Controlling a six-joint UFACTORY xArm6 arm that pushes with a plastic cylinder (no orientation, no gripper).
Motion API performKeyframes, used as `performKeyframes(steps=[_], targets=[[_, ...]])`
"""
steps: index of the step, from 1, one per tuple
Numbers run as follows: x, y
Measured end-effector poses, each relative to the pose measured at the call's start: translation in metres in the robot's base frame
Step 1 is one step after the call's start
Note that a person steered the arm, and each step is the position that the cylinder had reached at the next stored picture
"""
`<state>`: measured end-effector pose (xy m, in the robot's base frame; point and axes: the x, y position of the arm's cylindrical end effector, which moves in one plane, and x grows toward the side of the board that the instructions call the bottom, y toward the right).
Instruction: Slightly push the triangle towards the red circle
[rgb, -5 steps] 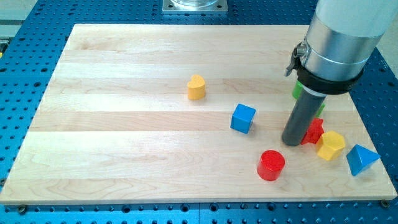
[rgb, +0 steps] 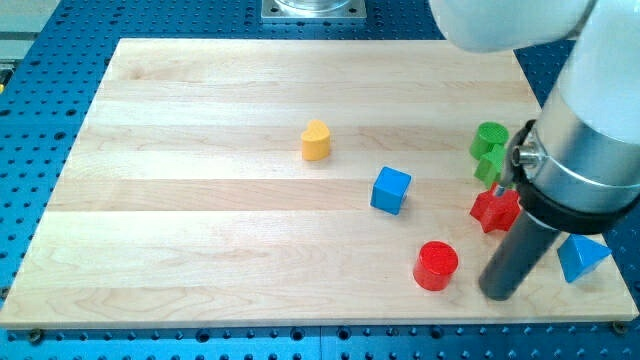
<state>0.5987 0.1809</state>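
Rod tip, my tip (rgb: 497, 296), rests on the wooden desk (rgb: 200, 230) between the red plastic circle (rgb: 436, 265) and blue plastic triangle (rgb: 581, 257); it carries no jaws.

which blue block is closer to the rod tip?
The blue triangle, at the view's right of my tip. The blue cube sits farther off, up-left beyond the red circle.

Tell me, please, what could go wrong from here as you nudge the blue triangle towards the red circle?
1. My tip sits between the red circle and the blue triangle, on the wrong side; a push from here would likely drive the triangle away.
2. The triangle lies near the board's right edge and could slide off.
3. Circling behind it, my rod may knock the red star close by.
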Motion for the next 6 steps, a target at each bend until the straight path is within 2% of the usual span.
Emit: performKeyframes(steps=[1,2,3,4,6], targets=[[0.017,0.04],[0.018,0.057],[0.011,0.099],[-0.02,0.142],[-0.034,0.158]])
